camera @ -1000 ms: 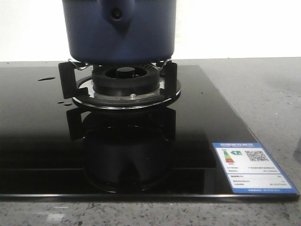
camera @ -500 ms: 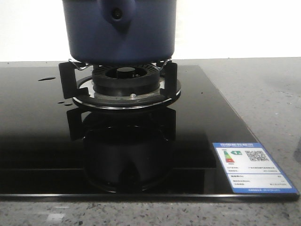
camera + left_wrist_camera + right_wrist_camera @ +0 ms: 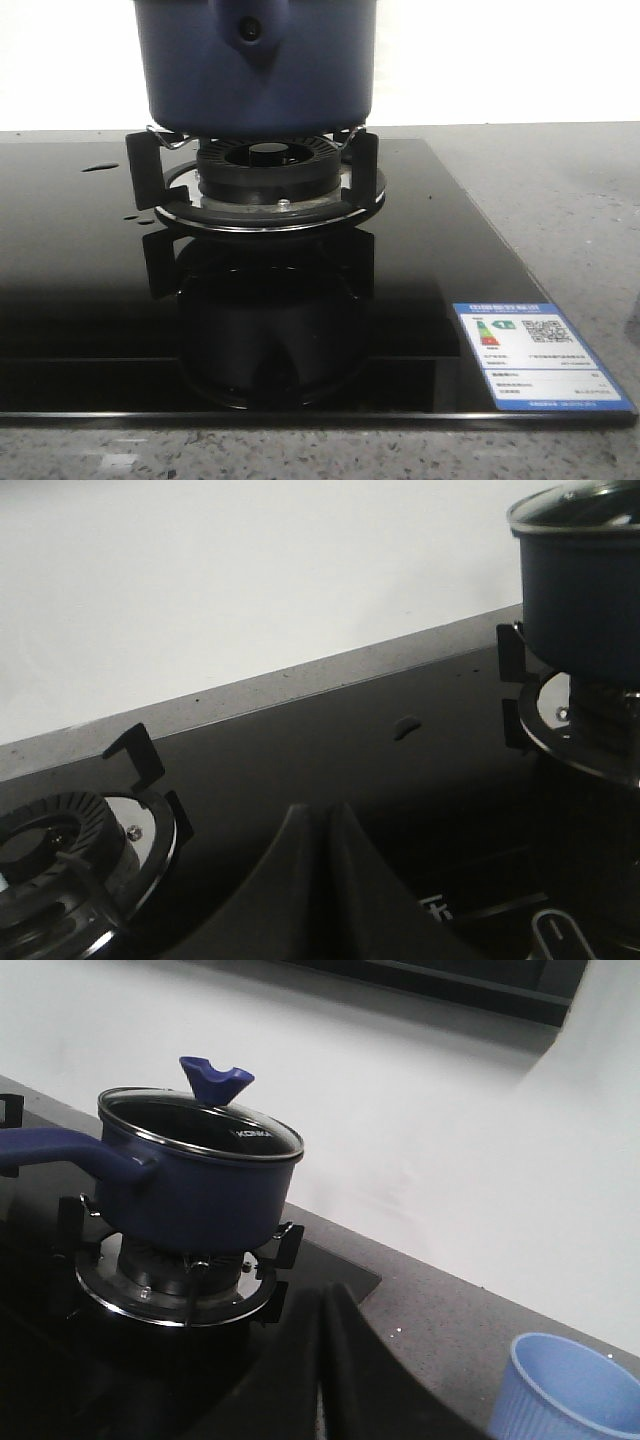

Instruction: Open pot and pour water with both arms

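Observation:
The dark navy-blue pot [image 3: 255, 65] stands on a gas burner [image 3: 265, 180], its handle mount with a round hole facing me. In the right wrist view the pot [image 3: 195, 1195] carries a glass lid with a blue knob [image 3: 216, 1078], and its long handle [image 3: 60, 1148] points away to one side. The pot also shows in the left wrist view [image 3: 585, 600]. My left gripper [image 3: 322, 815] is shut and empty, over the black hob well away from the pot. My right gripper [image 3: 322, 1300] is shut and empty, between the pot and a pale blue cup [image 3: 570, 1390].
The black glass hob [image 3: 80, 300] has a label sticker [image 3: 535, 355] at its front right corner. A second burner [image 3: 70, 855] lies near my left gripper. Grey speckled counter [image 3: 560, 200] surrounds the hob. A white wall is behind.

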Tool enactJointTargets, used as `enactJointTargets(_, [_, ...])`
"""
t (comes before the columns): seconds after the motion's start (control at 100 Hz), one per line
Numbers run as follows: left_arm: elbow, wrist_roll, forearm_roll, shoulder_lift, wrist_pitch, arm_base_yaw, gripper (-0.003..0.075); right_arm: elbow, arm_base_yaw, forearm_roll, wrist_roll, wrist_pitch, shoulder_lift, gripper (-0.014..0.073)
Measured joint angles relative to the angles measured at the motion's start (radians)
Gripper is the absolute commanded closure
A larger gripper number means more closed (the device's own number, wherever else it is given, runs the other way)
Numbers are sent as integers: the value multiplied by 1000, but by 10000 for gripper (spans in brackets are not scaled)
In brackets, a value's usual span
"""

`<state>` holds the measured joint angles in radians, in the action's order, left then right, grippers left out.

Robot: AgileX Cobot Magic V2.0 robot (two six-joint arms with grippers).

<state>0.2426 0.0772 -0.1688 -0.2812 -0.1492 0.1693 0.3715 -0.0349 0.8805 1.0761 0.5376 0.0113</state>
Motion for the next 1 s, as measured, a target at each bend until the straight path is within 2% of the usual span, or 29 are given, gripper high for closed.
enactJointTargets(0.13, [-126, -47, -23, 40, 74, 0, 739, 0, 0, 0, 0, 0, 0, 660])
enactJointTargets(0.27, [-240, -55, 12, 118, 88, 0, 739, 0, 0, 0, 0, 0, 0, 660])
enactJointTargets(0.4, [-244, -57, 24, 182, 44, 0, 739, 0, 0, 0, 0, 0, 0, 660])
enactJointTargets(0.6, [-244, -60, 28, 247, -176, -24, 739, 0, 0, 0, 0, 0, 0, 660])
enactJointTargets(1.0, [-244, -60, 81, 286, -191, -93, 739, 0, 0, 0, 0, 2, 0, 660])
